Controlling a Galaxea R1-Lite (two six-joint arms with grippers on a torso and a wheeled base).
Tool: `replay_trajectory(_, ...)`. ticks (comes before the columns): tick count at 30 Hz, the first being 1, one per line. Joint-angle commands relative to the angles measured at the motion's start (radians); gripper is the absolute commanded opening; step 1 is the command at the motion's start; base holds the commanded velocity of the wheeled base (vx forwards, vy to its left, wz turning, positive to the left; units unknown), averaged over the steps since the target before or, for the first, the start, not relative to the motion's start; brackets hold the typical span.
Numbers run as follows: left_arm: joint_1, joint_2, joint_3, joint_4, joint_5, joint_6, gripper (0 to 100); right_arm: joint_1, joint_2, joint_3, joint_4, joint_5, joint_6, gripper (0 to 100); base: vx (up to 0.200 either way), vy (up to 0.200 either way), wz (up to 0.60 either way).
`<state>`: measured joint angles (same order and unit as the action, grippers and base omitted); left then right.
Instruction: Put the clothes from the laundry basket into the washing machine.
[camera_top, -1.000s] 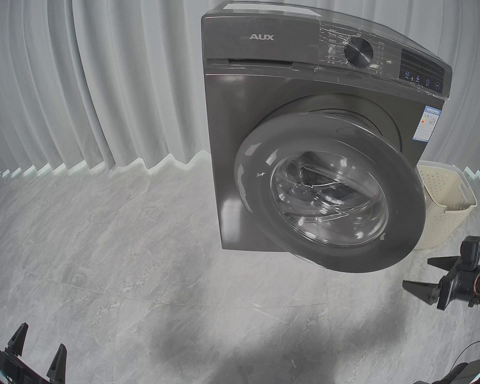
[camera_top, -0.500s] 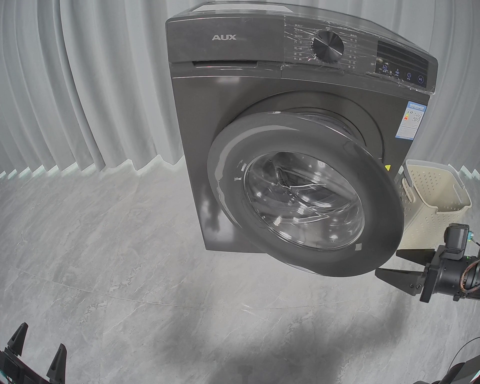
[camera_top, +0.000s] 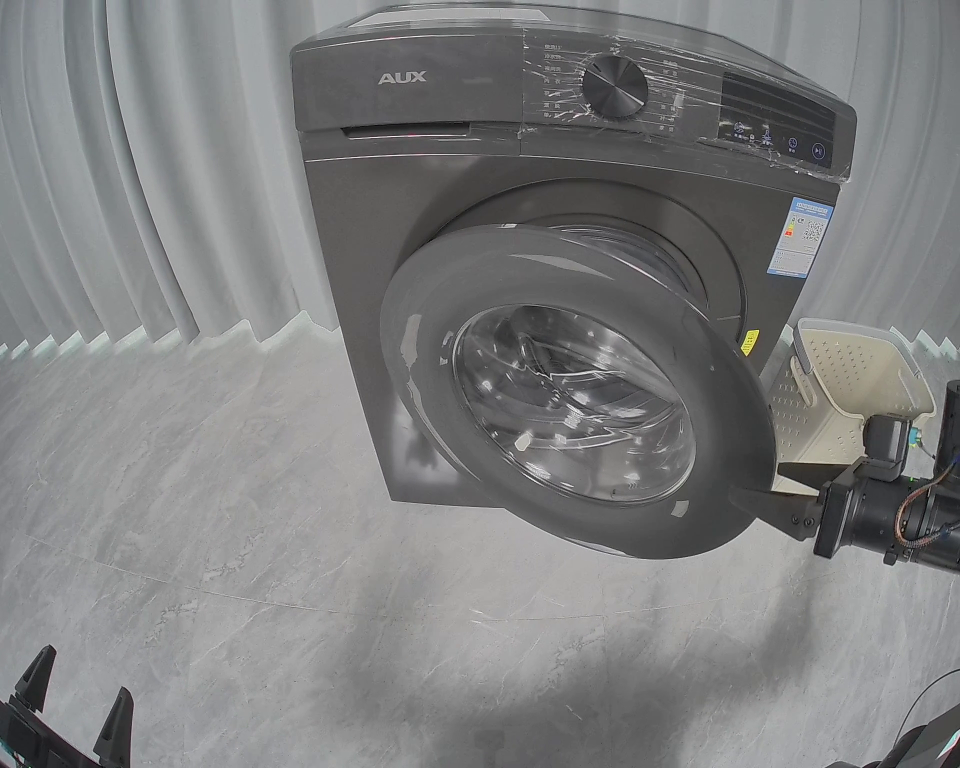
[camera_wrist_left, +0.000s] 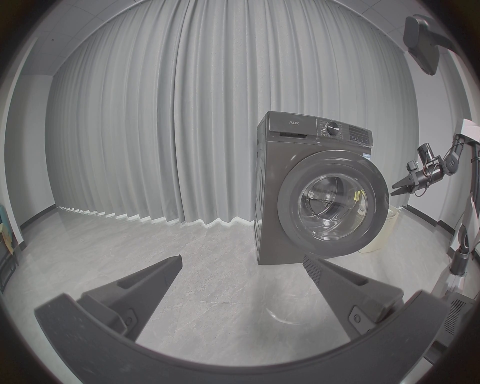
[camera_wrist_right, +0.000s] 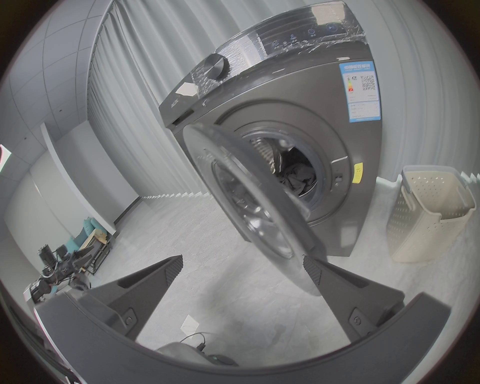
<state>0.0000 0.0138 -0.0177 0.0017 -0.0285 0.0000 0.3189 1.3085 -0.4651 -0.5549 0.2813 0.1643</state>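
Nearest, at the low left, the left gripper (camera_wrist_left: 241, 260) hangs over the pale grey marble-patterned tile floor (camera_top: 250, 500), its two dark fingers spread wide with nothing between them. On the right, a little farther off, the right gripper (camera_wrist_right: 242, 260) also has its fingers apart and holds nothing. It sits just beside the lower right rim of the round grey glass-windowed door (camera_top: 570, 400); whether a fingertip touches that rim cannot be told.

The door stands swung open toward the near side, hinged on its left. Behind it is the dark grey front-loading washing machine (camera_top: 400, 200), with clear film over its control panel. Through the open port, the right wrist view shows a bundle of dark crumpled clothes (camera_wrist_right: 297, 177) lying inside the drum.

The cream perforated plastic laundry basket (camera_top: 850, 380) stands upright on the floor just right of the machine. A white pleated curtain (camera_top: 150, 150) hangs across the far wall.
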Motion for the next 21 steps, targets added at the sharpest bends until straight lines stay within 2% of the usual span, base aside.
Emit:
replay_trajectory(1, 0.0, -0.012, 0.018, 0.0, 0.001, -0.002, 100, -0.015, 0.014, -0.038, -0.011, -0.017, 0.001, 100, 0.0, 0.0, 0.0)
replay_trajectory(5, 0.0, -0.012, 0.018, 0.0, 0.001, 0.0, 100, -0.011, 0.008, -0.029, -0.039, -0.039, 0.0, 100, 0.0, 0.0, 0.0)
replay_trajectory(10, 0.0, -0.014, 0.018, 0.0, 0.001, 0.002, 100, 0.011, -0.012, 0.037, -0.033, -0.037, -0.009, 100, 0.0, 0.0, 0.0)
replay_trajectory(15, 0.0, -0.014, 0.018, 0.0, -0.001, 0.002, 100, 0.114, -0.074, 0.131, -0.026, -0.031, -0.011, 100, 0.0, 0.0, 0.0)
replay_trajectory(18, 0.0, -0.012, 0.018, 0.0, -0.002, 0.002, 100, 0.167, -0.075, 0.151, -0.028, -0.017, -0.008, 100, 0.0, 0.0, 0.0)
replay_trajectory(21, 0.0, -0.012, 0.018, 0.0, -0.002, 0.002, 100, 0.19, -0.063, 0.148, -0.036, -0.011, -0.005, 100, 0.0, 0.0, 0.0)
